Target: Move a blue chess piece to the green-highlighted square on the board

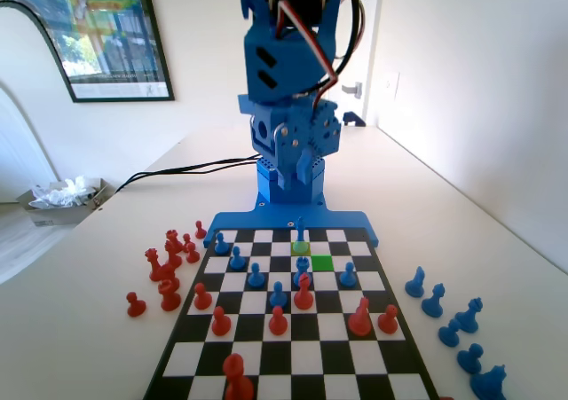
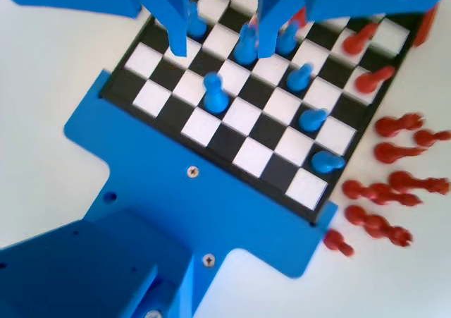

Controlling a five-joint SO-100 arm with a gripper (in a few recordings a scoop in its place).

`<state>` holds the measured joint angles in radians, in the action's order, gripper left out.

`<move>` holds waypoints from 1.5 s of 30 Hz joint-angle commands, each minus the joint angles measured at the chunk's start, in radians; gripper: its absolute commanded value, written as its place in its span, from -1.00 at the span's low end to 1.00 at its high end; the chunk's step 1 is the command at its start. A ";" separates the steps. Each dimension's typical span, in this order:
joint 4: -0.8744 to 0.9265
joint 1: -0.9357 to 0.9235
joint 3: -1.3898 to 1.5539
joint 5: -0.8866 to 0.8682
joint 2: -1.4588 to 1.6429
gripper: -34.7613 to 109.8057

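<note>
Gripper [image 2: 220, 46] jaws apart above blurred board [image 2: 232, 156], tops cropped.

red pieces [image 1: 165, 271] beside the board, blue ones [image 1: 453, 320] opposite; framed picture [image 1: 98, 27]; perhaps tissues [image 1: 62, 194].

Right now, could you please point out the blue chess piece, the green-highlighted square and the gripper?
blue chess piece [image 1: 301, 237]: fixed view, its slender stem.
green-highlighted square [image 1: 322, 262]: fixed view, the square's centre.
gripper [image 2: 220, 46]: wrist view, midway between the fingers' tips.
</note>
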<state>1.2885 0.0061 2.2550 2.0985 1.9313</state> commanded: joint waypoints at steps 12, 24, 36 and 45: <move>-0.239 0.141 0.215 -0.071 0.003 -0.33; -0.239 0.114 0.121 -0.067 -0.077 -0.33; -0.144 0.175 -0.078 -0.181 -0.104 -0.32; -0.327 0.084 0.069 -0.086 -0.149 -0.32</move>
<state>1.0216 0.0966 2.2872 1.9788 1.7748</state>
